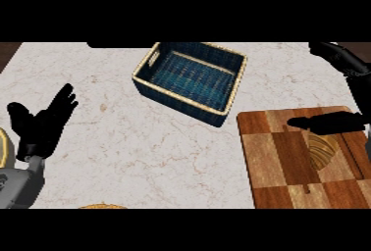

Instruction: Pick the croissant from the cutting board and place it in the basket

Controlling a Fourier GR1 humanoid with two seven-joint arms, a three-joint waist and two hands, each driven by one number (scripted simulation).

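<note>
The croissant [323, 153], tan and ridged, lies on the right part of the checkered wooden cutting board [279, 162]. My right hand [330, 122] hangs above the board, open, with one dark digit stretched leftward across the croissant's far end; the rest of the hand runs along the view's right edge. Nothing is held. The dark blue woven basket [172, 96] with a tan rim stands empty at the back centre, left of the board's far corner. My left hand [42, 125] rests open at the left, fingers up.
A yellow-rimmed object [4, 147] peeks in at the left edge, and a tan round thing [101, 206] shows at the bottom edge. Marble counter stretches between the left hand and the board.
</note>
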